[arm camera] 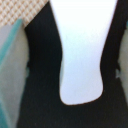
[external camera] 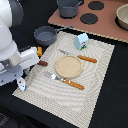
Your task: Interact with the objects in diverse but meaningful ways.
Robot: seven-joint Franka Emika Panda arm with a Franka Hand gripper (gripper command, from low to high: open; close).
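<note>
In the wrist view a small white bottle (arm camera: 80,50) lies on the black table between my fingers (arm camera: 11,70). My gripper (external camera: 21,84) is open and low over the table, just off the placemat's edge on the exterior view's left, with a gap between the bottle and one finger. The bottle is visible under the gripper in the exterior view. The brown sausage (external camera: 43,63) and the yellow bread loaf (external camera: 39,51) lie by my arm, the loaf partly hidden. The white-and-light-blue carton (external camera: 81,41) stands on the mat. The dark grey saucepan (external camera: 45,35) sits to the left of it.
A striped placemat (external camera: 95,85) holds a wooden plate (external camera: 68,66), an orange-handled knife (external camera: 82,58) and fork (external camera: 67,81). A toy stove (external camera: 107,22) at the back carries a second pot (external camera: 67,7) and a bowl (external camera: 122,16).
</note>
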